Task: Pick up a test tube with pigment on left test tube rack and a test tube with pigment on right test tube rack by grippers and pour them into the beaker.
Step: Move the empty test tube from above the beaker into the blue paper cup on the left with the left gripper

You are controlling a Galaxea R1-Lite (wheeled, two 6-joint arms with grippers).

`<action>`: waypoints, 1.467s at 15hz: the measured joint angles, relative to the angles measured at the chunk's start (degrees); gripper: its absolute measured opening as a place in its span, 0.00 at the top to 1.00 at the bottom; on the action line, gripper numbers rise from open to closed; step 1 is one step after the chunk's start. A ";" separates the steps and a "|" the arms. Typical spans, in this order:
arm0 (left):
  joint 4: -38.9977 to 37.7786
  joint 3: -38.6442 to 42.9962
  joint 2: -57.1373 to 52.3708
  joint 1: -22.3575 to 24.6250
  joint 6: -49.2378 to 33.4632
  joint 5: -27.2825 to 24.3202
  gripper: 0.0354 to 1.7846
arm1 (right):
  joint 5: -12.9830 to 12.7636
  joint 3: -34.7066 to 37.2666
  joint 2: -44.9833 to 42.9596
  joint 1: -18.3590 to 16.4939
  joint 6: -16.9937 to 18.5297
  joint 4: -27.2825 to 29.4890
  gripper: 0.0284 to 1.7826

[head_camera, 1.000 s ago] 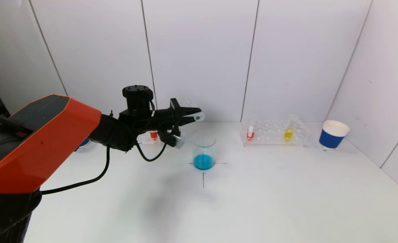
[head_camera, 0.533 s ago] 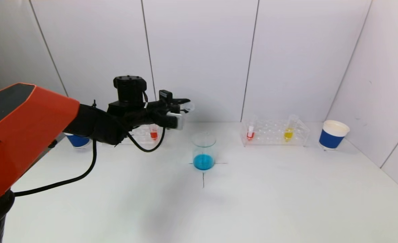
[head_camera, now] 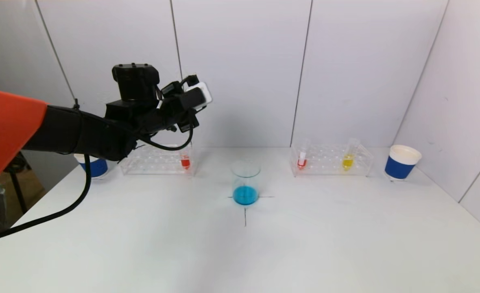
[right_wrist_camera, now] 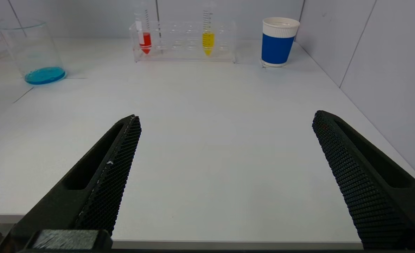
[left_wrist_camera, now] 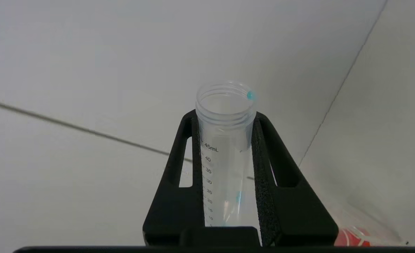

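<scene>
High above the left rack (head_camera: 154,160), the left gripper (left_wrist_camera: 225,116) squeezes one empty test tube (left_wrist_camera: 225,147). Right gripper (right_wrist_camera: 225,168) gapes wide. Two racks, three filled tubes, one beaker (head_camera: 245,183), two cups.

My left gripper (left_wrist_camera: 225,165) jaws flank the clear graduated test tube (left_wrist_camera: 225,140); glass beaker (head_camera: 245,182) sits below, rightward.

a lab bench: clear test tube racks (head_camera: 331,160), a glass beaker (head_camera: 245,182) (blue liquid inside), bare white panel walls (head_camera: 240,69).
</scene>
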 joint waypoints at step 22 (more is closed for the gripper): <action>28.39 -1.19 -26.12 9.40 -43.98 31.95 0.78 | 0.00 0.00 0.00 0.00 0.00 0.01 0.01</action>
